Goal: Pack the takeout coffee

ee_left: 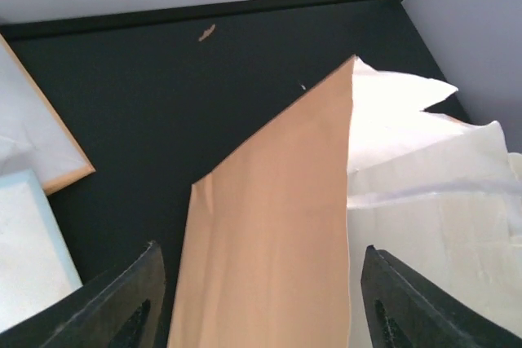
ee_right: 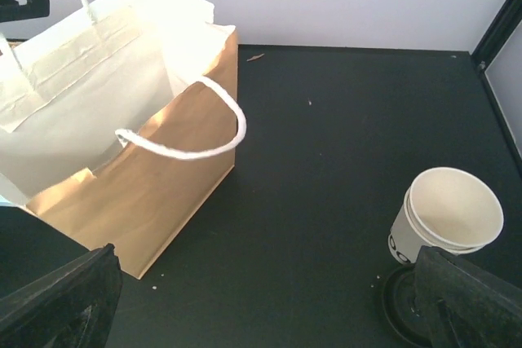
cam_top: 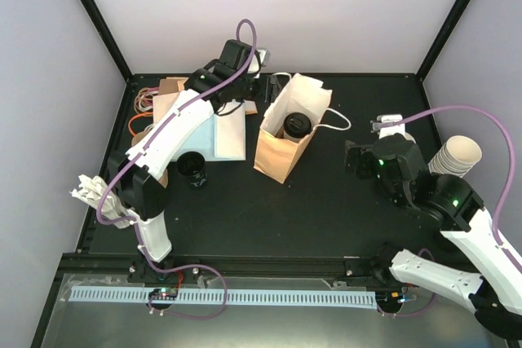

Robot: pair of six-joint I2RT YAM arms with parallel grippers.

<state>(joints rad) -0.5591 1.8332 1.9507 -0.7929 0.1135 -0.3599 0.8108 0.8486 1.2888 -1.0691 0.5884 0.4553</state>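
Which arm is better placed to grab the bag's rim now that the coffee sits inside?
Left, probably. The left gripper straddles a wall of the paper bag, jaws open. The right gripper hangs open off to its side, nearer the stacked cups.

Table (cam_top: 326, 218): black and matt, with pale walls around it.
Paper bag (cam_top: 276, 154) (ee_left: 269, 234) (ee_right: 155, 193): brown outside and white inside; it stands upright near the middle with its mouth open.
Bag handle (cam_top: 336, 125) (ee_right: 183, 143): a white cord loop that hangs over the right rim.
Stacked cups (cam_top: 461, 155) (ee_right: 453, 216): cream, lidless and tilted, at the right edge, well apart from the bag.
Loose black lid (ee_right: 398, 306): it lies flat at the foot of the stack.
Black round container (cam_top: 192, 170): it stands left of the bag, with pale marks on its side.
Flat sheets: one white (cam_top: 231, 132) (ee_left: 28, 132) and one pale blue (cam_top: 196, 132) (ee_left: 24, 242), overlapping, left of the bag.
Orange cords (cam_top: 139, 112): thin loops in the far left corner.
Perforated strip (cam_top: 245, 295): white, along the near edge.
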